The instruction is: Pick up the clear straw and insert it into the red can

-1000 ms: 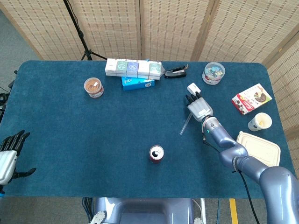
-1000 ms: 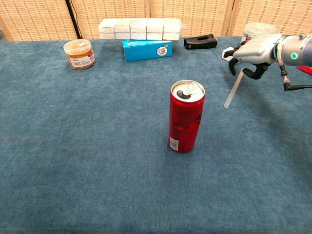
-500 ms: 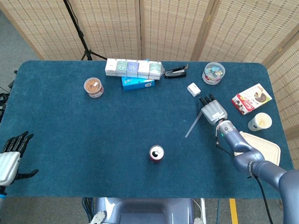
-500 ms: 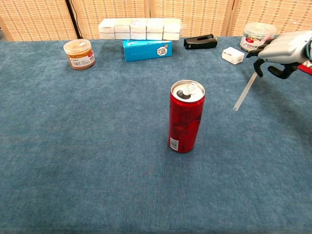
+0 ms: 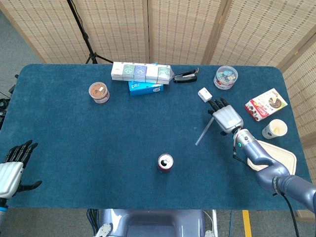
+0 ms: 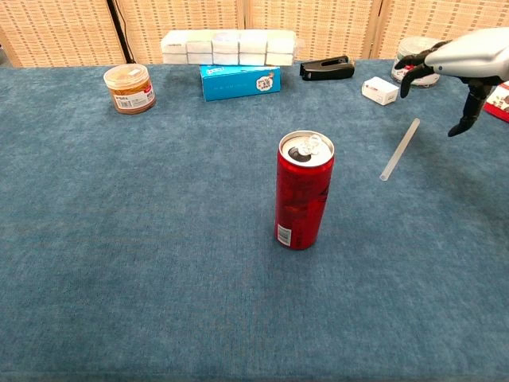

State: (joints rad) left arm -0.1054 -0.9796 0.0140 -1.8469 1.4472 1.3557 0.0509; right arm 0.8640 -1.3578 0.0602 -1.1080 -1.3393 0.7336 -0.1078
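Observation:
The red can stands upright near the table's front middle, its opened top showing in the chest view. The clear straw lies flat on the blue cloth to the can's right and further back. My right hand hovers just right of the straw's far end with its fingers spread and nothing in them; in the chest view the right hand is above the straw and apart from it. My left hand hangs at the table's front left edge, fingers apart and empty.
Along the back stand an orange-lidded jar, a row of white boxes, a blue box, a black stapler and a clear tub. A small white box lies behind the right hand. A snack box, cup and takeaway container sit at the right.
The right hand carried the straw to the right, then let it go. The straw now lies on the cloth and the hand's fingers have spread above it. The left hand drifted slightly.

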